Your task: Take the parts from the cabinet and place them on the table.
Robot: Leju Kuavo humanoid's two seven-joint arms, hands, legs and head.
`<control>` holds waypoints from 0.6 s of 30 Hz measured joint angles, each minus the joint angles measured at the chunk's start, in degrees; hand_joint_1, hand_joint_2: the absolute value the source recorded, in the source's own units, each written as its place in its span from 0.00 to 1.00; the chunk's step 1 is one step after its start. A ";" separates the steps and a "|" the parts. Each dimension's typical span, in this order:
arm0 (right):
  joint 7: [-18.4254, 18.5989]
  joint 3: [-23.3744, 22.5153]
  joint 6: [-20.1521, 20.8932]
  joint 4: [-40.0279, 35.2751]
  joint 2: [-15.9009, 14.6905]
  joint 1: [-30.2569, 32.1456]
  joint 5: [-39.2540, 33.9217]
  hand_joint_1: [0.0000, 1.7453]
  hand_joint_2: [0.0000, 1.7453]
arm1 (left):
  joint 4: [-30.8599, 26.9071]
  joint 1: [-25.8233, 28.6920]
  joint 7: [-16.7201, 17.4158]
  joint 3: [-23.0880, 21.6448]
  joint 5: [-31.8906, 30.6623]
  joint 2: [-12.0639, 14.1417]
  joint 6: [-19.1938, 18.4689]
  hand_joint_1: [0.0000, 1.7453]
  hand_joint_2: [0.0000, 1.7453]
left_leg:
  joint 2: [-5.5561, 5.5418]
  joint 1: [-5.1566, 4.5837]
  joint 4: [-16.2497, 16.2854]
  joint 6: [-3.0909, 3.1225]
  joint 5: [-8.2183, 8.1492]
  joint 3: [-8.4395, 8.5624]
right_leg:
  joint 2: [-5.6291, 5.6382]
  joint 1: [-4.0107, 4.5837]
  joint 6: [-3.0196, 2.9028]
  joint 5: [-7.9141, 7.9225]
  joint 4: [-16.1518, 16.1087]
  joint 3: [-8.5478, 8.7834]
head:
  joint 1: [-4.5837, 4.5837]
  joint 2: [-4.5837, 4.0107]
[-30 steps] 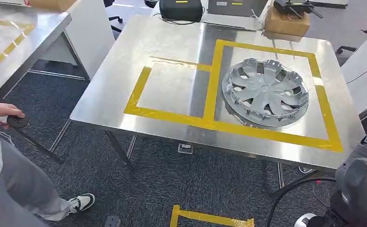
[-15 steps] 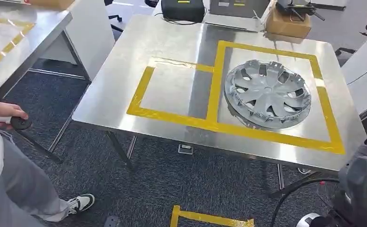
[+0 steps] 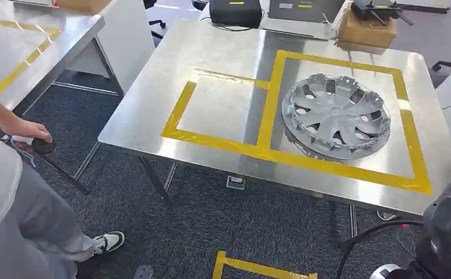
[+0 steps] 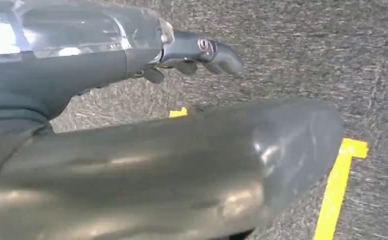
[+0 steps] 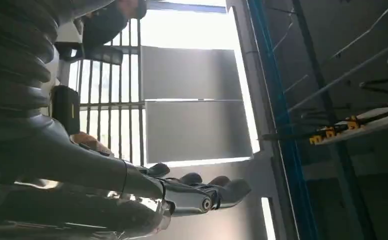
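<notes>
while the head view looks down on the steel table [image 3: 223,52], the silver hubcap [image 3: 336,117] lies flat on it inside the larger yellow tape square [image 3: 406,125]; smaller tape square [image 3: 179,113] sits just beside the hubcap, bare inside. beyond the hubcap at the table's far edge: cardboard box [image 3: 365,30] and black case [image 3: 235,11]. second steel table [image 3: 20,46] well apart from the hubcap, past the near table's other side. person [image 3: 8,192] stands near that side on dark carpet [image 3: 211,226], their hand [image 3: 28,129] on a black knob [image 3: 43,145]. left wrist view gives the left hand [image 4: 192,52] over carpet and a floor tape corner [image 4: 339,185], fingers loosely extended, holding nothing. right wrist view gives the right hand [image 5: 202,192] against a bright window [image 5: 192,100], fingers stretched out, nothing in it.
</notes>
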 joint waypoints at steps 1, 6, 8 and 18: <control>0.31 0.00 0.00 -0.02 -0.02 -0.04 0.16 0.00 1.00 | 0.00 -0.02 0.11 0.00 -0.09 0.00 -0.11 0.00 0.00 | 0.04 0.20 3.76 -0.32 -2.84 -1.38 | -0.06 -0.04 -0.15 0.28 0.00 -0.33 | -0.25 0.00; 2.93 0.13 0.00 0.00 -0.04 -0.75 1.93 0.00 1.00 | 0.00 0.00 1.72 -0.02 -0.53 -0.02 -0.26 0.00 0.00 | 0.15 1.01 9.75 -1.44 -4.14 -1.44 | -0.34 -0.32 0.44 1.48 0.71 -2.47 | -0.37 0.00; 3.52 0.22 0.00 -0.02 -0.02 -1.16 2.71 0.00 1.00 | 0.00 -0.12 1.84 -0.02 -0.68 0.00 -0.26 0.00 0.00 | 0.50 1.48 0.08 -1.91 -0.66 5.11 | -0.31 -0.61 0.92 1.71 1.51 -3.17 | -0.40 0.00; 3.91 0.11 0.00 -0.50 -0.02 -1.66 3.59 0.00 1.00 | 0.02 -0.23 1.77 -0.05 -1.01 -0.04 -0.26 0.00 0.00 | 0.00 0.42 -2.37 2.41 1.88 2.37 | -0.01 -0.62 3.36 -9.17 16.51 -8.11 | -0.09 0.00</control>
